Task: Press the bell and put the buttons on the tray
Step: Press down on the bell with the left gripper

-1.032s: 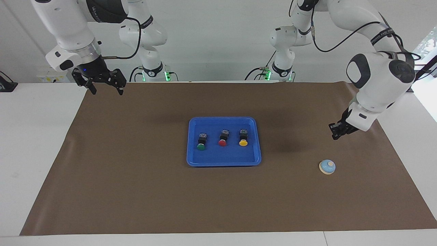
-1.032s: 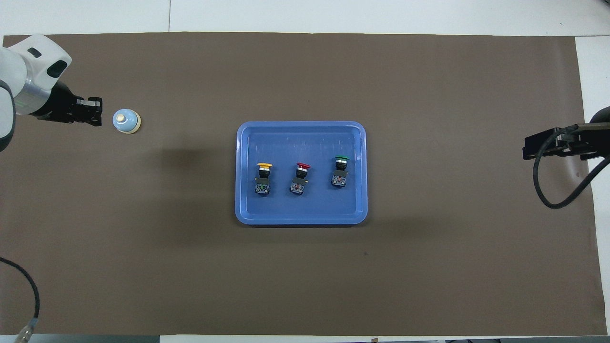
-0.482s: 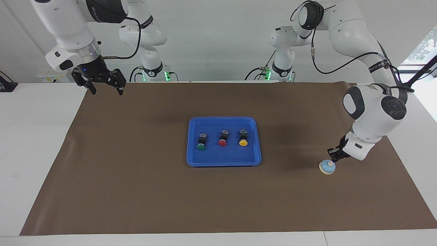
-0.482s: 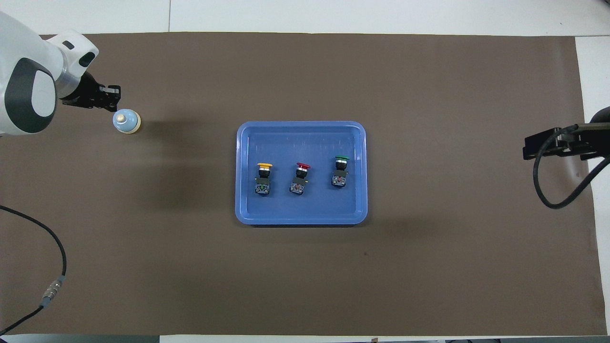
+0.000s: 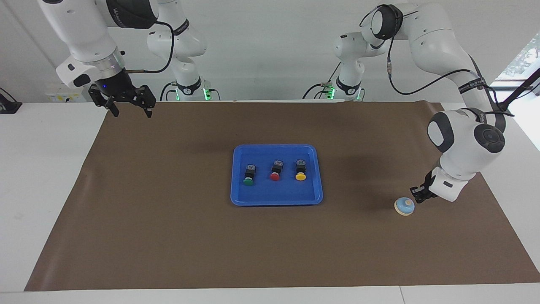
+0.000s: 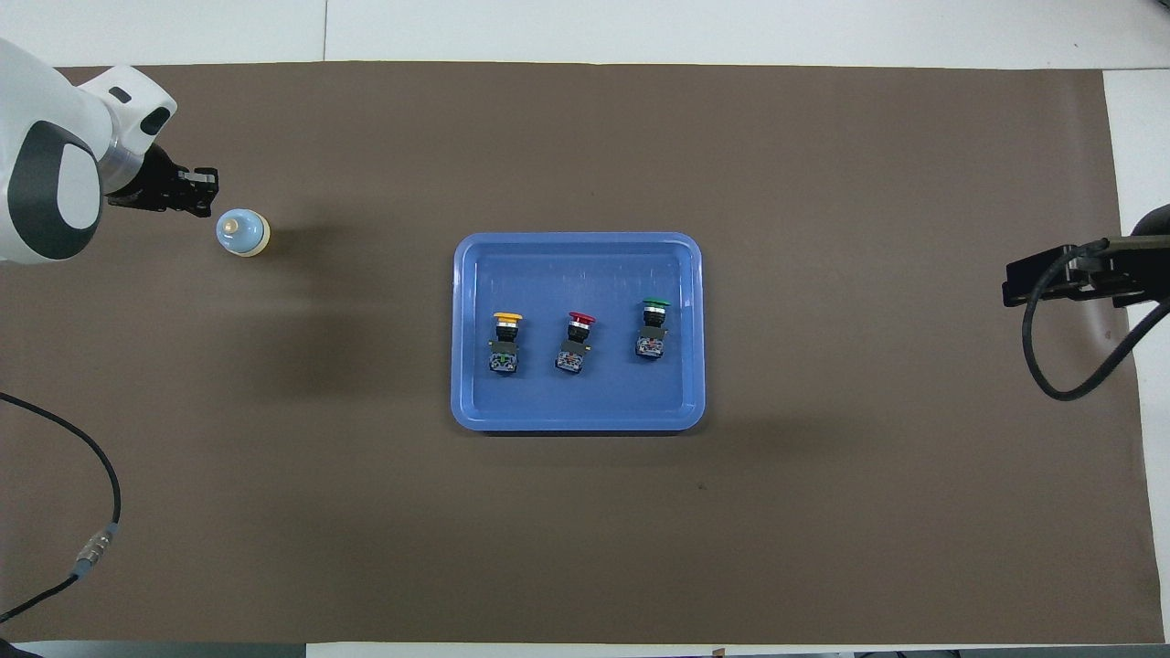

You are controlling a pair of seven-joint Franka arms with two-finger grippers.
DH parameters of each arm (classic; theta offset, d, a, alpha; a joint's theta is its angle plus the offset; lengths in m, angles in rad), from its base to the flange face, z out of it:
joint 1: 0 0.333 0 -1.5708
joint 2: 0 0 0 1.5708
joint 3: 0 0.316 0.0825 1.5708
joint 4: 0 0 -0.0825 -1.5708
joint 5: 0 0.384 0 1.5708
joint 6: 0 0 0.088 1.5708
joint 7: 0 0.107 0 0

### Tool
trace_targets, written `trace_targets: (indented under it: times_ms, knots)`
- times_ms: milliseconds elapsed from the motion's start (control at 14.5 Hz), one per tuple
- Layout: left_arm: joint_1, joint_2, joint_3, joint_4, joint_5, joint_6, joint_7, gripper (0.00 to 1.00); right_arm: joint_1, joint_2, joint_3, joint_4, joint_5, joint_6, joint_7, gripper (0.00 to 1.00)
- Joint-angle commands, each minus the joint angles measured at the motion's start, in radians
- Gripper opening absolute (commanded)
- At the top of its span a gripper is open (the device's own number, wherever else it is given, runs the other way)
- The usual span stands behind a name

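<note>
Three small push buttons with black blocky bodies lie in a row inside the big blue plastic tray [image 5: 276,199] with rounded corners, in the middle of the brown paper mat [image 5: 168,236]. The yellow button [image 5: 300,170] is toward the left arm's end, the red button [image 5: 275,170] is in the middle, and the green button [image 5: 249,175] is toward the right arm's end. The small round light-blue bell [image 5: 404,206] with a cream knob sits on the mat well apart from the tray, near the left arm's end of the table. The left gripper [image 5: 418,194] is low, just beside the bell, with its fingers pressed together and nothing in them. The right gripper [image 5: 130,109] waits up in the air over one end of the mat, with its fingers spread wide and holding nothing.
</note>
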Motion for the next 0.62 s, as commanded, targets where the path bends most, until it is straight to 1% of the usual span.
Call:
trace_targets:
  times_ms: [0, 344, 550]
  knots:
    - [0.005, -0.001, -0.005, -0.028, 0.028, 0.047, 0.001, 0.0, -0.016, -0.014, 0.012, -0.019, -0.007, 0.006, -0.013, 1.0]
    - [-0.007, -0.01, -0.005, -0.091, 0.028, 0.1, -0.008, 0.0, -0.016, -0.014, 0.012, -0.019, -0.007, 0.006, -0.013, 1.0]
    - [-0.007, -0.016, -0.005, -0.109, 0.028, 0.106, -0.008, 0.0, -0.016, -0.014, 0.012, -0.019, -0.007, 0.006, -0.013, 1.0]
